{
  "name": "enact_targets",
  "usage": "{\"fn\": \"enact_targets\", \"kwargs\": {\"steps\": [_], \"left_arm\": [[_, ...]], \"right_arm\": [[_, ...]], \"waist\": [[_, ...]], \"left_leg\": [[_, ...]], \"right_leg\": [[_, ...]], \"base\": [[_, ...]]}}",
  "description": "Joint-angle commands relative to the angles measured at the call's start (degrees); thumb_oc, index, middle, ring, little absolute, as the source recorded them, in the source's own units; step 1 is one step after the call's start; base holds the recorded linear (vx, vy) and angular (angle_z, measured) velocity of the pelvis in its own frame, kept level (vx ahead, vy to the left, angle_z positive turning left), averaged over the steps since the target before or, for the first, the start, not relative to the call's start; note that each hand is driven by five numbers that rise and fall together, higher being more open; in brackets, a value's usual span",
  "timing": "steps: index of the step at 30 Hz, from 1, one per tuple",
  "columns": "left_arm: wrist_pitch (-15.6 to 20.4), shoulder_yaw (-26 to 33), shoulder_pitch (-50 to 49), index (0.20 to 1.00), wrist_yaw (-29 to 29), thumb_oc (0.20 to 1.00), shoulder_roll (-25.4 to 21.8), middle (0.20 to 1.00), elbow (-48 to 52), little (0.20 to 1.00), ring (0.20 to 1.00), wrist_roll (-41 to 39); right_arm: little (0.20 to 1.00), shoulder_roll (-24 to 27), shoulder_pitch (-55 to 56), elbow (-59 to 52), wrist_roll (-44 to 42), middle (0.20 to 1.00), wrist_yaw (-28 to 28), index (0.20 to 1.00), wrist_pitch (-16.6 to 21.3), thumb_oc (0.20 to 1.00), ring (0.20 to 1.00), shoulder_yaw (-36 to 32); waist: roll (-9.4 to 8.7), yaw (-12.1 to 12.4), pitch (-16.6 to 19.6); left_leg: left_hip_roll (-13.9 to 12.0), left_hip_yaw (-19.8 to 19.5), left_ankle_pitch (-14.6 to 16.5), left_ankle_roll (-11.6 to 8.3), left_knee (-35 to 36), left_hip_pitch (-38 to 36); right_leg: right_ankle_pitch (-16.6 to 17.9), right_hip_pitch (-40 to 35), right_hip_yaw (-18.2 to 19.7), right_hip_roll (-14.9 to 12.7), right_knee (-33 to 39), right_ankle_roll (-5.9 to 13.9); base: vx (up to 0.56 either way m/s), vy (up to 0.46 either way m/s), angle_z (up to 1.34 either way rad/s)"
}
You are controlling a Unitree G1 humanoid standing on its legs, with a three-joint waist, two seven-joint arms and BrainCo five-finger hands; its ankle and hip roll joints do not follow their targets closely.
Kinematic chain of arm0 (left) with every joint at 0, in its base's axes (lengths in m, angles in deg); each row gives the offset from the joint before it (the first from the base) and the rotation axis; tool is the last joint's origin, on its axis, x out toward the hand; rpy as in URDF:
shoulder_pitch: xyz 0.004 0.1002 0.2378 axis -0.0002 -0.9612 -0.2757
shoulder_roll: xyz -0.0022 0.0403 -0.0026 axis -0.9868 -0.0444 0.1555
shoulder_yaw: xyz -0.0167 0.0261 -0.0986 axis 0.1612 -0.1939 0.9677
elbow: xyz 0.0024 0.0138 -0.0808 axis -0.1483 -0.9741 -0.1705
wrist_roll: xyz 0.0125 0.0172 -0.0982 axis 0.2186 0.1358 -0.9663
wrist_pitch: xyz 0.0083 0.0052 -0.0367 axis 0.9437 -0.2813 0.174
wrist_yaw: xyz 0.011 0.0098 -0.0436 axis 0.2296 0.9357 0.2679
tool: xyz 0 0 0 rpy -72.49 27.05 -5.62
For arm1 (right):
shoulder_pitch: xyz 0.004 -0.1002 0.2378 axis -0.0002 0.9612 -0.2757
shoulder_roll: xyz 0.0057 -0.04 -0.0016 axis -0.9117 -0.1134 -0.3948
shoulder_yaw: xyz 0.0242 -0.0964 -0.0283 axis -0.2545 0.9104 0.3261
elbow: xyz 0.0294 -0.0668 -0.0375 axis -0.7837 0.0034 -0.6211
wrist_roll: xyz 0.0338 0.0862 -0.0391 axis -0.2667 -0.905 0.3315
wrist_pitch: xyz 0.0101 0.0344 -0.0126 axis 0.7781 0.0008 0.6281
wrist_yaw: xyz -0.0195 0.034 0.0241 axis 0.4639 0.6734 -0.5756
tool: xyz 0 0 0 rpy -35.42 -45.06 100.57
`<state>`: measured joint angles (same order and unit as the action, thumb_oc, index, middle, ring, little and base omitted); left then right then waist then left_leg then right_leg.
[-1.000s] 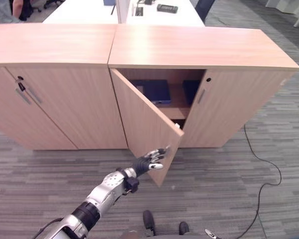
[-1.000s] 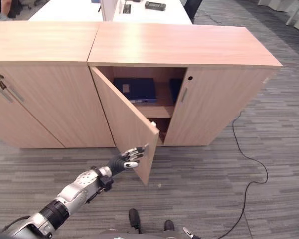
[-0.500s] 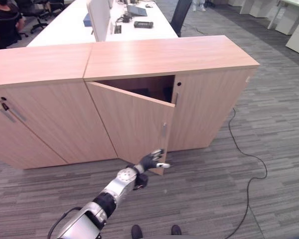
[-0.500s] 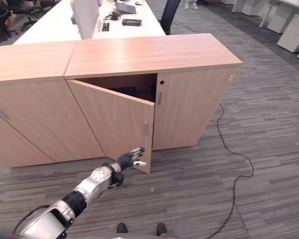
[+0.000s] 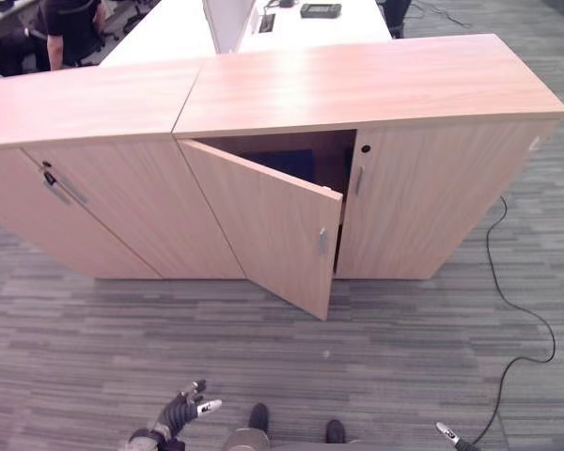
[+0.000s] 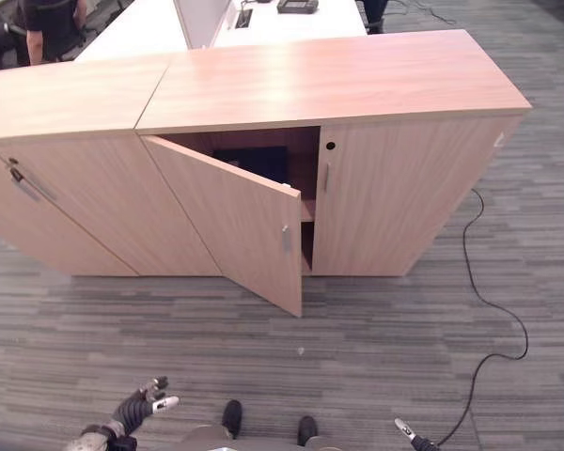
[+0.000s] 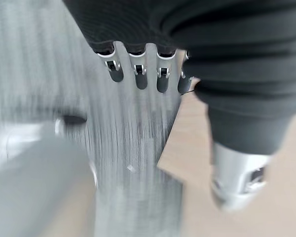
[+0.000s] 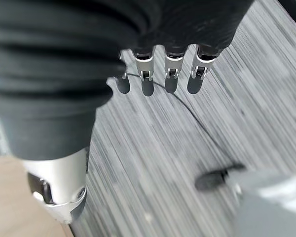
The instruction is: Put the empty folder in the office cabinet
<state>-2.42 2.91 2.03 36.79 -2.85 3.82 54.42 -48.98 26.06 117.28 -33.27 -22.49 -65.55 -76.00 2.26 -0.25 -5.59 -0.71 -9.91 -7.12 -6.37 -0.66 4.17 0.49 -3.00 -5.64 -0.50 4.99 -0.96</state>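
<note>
The cabinet (image 5: 376, 89) stands against a second, closed cabinet (image 5: 80, 103) on its left, both in light wood on grey striped carpet (image 5: 404, 348). Its left door (image 5: 263, 225) hangs partly open, swung out toward the robot, with a slim metal handle near its free edge; its right door (image 5: 442, 207) is shut. Through the gap a dark blue folder (image 6: 254, 162) lies on the upper shelf inside. No writing on it or on the cabinets can be read. The left hand (image 5: 180, 410) is low over the carpet, well apart from the door, its fingers (image 7: 138, 74) straight and spread, holding nothing. The right hand (image 8: 54, 163) hangs over the carpet, fingers straight and empty. Behind the cabinets is a white desk (image 5: 179, 23) with a person seated at its left end.
</note>
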Motion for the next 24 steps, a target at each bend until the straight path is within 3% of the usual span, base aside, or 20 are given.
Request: {"fn": "enact_targets", "kwargs": {"steps": [1, 3, 4, 5, 7, 15, 19, 24], "left_arm": [[1.12, 0.12, 4.47, 1.0, 1.36, 1.0, -0.06, 1.0, -4.32, 1.0, 1.0, 2.23], [1.18, 2.37, 5.87, 1.0, 6.26, 1.0, 0.19, 1.0, -12.84, 1.0, 1.0, 10.24], [0.09, 0.78, 6.89, 1.0, 10.73, 1.0, 0.86, 1.0, -20.03, 1.0, 1.0, 21.43], [0.21, -1.15, 6.63, 1.0, 12.51, 1.0, 1.54, 1.0, -20.61, 1.0, 1.0, 26.85], [0.09, -2.19, 6.11, 1.0, 13.57, 1.0, 2.0, 1.0, -20.69, 1.0, 1.0, 29.4], [3.57, -4.8, 5.43, 1.0, 22.86, 1.0, 1.56, 1.0, -13.25, 1.0, 1.0, 32.66], [3.02, -6.49, 6.54, 1.0, 18.67, 1.0, 2.27, 1.0, -14.63, 1.0, 1.0, 29.76], [3.21, -9.56, 7.9, 1.0, 13.8, 1.0, 3.24, 1.0, -13.06, 1.0, 1.0, 28.64]], "right_arm": [[1.0, -3.01, 1.2, 0.15, -3.97, 1.0, -1.48, 1.0, 1.05, 1.0, 1.0, 0.89], [1.0, -4.38, 0.67, -0.44, -3.87, 1.0, -1.24, 1.0, 0.96, 1.0, 1.0, 2.71], [1.0, -5.35, -0.56, -0.56, -2.75, 1.0, -0.81, 1.0, 0.82, 1.0, 1.0, 4.46], [1.0, -6.06, -0.76, -0.87, -2.14, 1.0, -0.64, 1.0, 0.64, 1.0, 1.0, 5.39], [1.0, -6.46, -0.68, -1.27, -1.8, 1.0, -0.28, 1.0, 0.75, 1.0, 1.0, 6.11], [1.0, -7.28, -0.15, 0.22, -1.33, 1.0, 3.5, 1.0, 2.15, 1.0, 1.0, 7.39], [1.0, -7.81, -0.45, -0.31, -1.73, 1.0, 3.37, 1.0, 2.23, 1.0, 1.0, 8.89], [1.0, -8.11, -0.42, 0.22, 4.55, 1.0, 1.41, 1.0, 0.22, 1.0, 1.0, 12.83]], "waist": [[-3.04, 1.08, 2.93], [-3.14, 1.29, 3.82], [-2.92, 0.85, 5.22], [-2.74, 0.64, 5.82], [-2.62, 0.59, 6.27], [-3.34, 1.91, 7.13], [-3.3, 1.42, 7.67], [-3.11, 0.98, 8.74]], "left_leg": [[2.88, -0.87, 8.36, 2.79, -1.66, 0.73], [3.39, -0.77, 7.83, 3.38, 0.56, -0.45], [4.14, -1.05, 7.16, 3.85, 3.31, -1.74], [4.2, -0.54, 6.84, 4.06, 4.53, -2.68], [4.33, -0.01, 6.78, 4.27, 5.09, -3.2], [5.11, -0.62, 7.42, 5.27, 5.66, -4.64], [4.92, 0.12, 7.81, 5.43, 5.66, -5.24], [4.79, 0.84, 8.4, 5.67, 5.66, -5.83]], "right_leg": [[-3.95, 4.95, 1.85, 0.22, -3.6, 6.19], [-3.92, 4.6, 2.11, 0.44, -3.51, 5.91], [-3.94, 4.27, 2.32, 0.82, -3.13, 5.78], [-3.79, 3.86, 2.45, 0.89, -2.79, 5.84], [-3.61, 3.52, 2.66, 0.95, -2.5, 5.88], [-2.58, 2.16, 2.68, 0.84, -0.85, 6.78], [-2.28, 1.79, 3.16, 0.6, -0.78, 7.19], [-2.06, 1.57, 3.72, 0.35, -0.79, 7.36]], "base": [[0.05, 0.01, 0.14], [0.08, 0.021, 0.02], [0.11, 0.043, 0.07], [0.09, 0.038, 0.03], [0.05, 0.038, -0.12], [0.0, 0.028, -0.1], [0.0, 0.039, 0.01], [0.01, 0.033, -0.06]]}}
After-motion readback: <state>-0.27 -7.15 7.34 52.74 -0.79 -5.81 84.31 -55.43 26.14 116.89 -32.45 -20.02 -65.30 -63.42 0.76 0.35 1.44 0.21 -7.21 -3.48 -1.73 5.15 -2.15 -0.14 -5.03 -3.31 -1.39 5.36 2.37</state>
